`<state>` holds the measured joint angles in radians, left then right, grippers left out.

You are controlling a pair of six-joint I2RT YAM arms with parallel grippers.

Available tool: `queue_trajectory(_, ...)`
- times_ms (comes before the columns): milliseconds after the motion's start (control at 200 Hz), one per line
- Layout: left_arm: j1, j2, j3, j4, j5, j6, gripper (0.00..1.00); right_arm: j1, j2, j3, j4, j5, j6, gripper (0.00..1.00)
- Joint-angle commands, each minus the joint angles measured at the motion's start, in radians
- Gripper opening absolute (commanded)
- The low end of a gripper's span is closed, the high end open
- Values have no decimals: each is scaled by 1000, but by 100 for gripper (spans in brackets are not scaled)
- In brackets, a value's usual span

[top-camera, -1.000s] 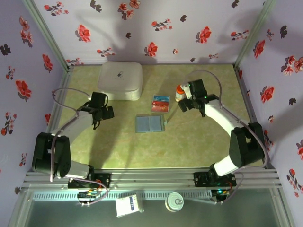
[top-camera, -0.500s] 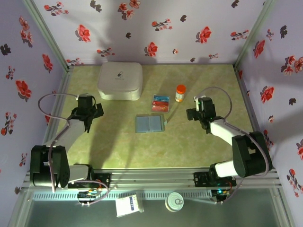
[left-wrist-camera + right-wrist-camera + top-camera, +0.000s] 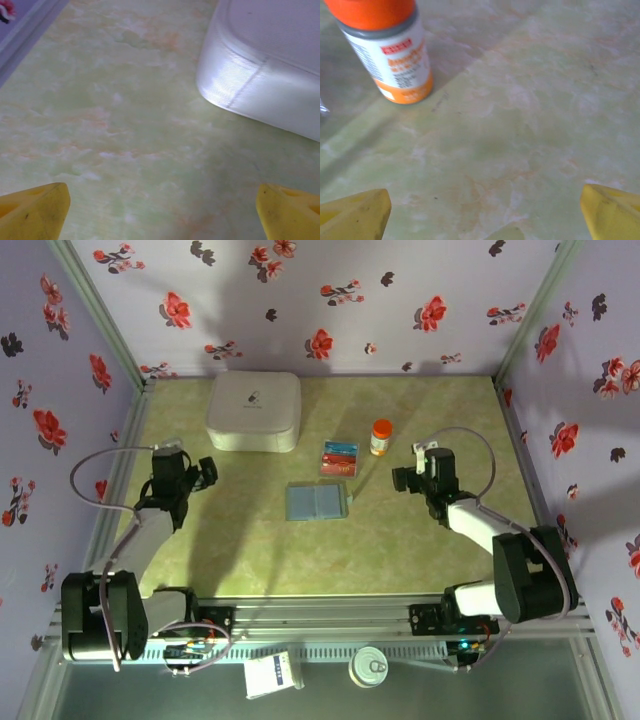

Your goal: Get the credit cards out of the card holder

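Observation:
The grey-teal card holder (image 3: 317, 501) lies opened flat at the middle of the table. Just behind it lie the red-orange credit cards (image 3: 339, 457), with a blue-teal strip along their top. My left gripper (image 3: 203, 474) hangs at the left side of the table, well away from the holder, open with nothing between its yellow fingertips (image 3: 35, 212). My right gripper (image 3: 402, 480) is to the right of the holder, also open and empty, its yellow fingertips (image 3: 612, 212) wide apart over bare table.
A large white rounded box (image 3: 254, 410) stands at the back left; its corner (image 3: 260, 75) is ahead of the left gripper. An orange-capped bottle (image 3: 381, 436) stands right of the cards, and that bottle (image 3: 387, 50) is close ahead-left of the right gripper.
Both arms have drawn back toward the near side and outward. The right gripper has left the bottle; the left has pulled away from the white box. Cards and holder have not moved.

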<state>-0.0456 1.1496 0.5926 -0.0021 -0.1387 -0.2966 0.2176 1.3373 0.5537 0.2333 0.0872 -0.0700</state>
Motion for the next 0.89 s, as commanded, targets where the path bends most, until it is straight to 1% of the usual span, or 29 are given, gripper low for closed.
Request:
queue_trajectory(0, 7, -13, -25, 39, 57, -10, 93, -5, -22, -41, 34, -44, -3, 98)
queue_trajectory(50, 10, -11, -25, 44, 30, 4, 91, -6, -12, -57, 71, -10, 3, 99)
queue_trajectory(120, 8, -20, -47, 114, -9, 35, 90, -6, 4, -65, 117, 24, 16, 99)
queue_trajectory(170, 7, -23, -69, 177, -45, 55, 91, -7, 17, -66, 149, 47, 21, 99)
queue_trajectory(230, 9, -15, -86, 233, -114, 93, 94, -6, 37, -72, 207, 81, 21, 99)
queue_trajectory(275, 9, 6, -102, 292, -162, 126, 96, -11, 52, -77, 250, 106, 22, 99)
queue_trajectory(330, 9, 46, -121, 362, -190, 158, 97, -16, 70, -77, 294, 121, 21, 99)
queue_trajectory(455, 10, 142, -159, 544, -164, 190, 99, -38, 106, -80, 376, 138, -4, 99)
queue_trajectory(520, 10, 192, -190, 672, -144, 207, 100, -66, 131, -102, 455, 117, 4, 99)
queue_trajectory(580, 9, 229, -200, 742, -137, 236, 100, -100, 125, -96, 433, 82, 34, 99)
queue_trajectory(645, 12, 269, -212, 819, -128, 251, 100, -124, 126, -114, 472, 50, 53, 99)
queue_trajectory(690, 16, 299, -207, 831, -114, 252, 100, -139, 124, -121, 484, 29, 64, 99)
queue_trajectory(820, 16, 400, -221, 947, -74, 272, 100, -173, 135, -117, 488, -33, 84, 99)
queue_trajectory(890, 15, 394, -207, 908, -53, 288, 100, -189, 146, -112, 491, -54, 96, 99)
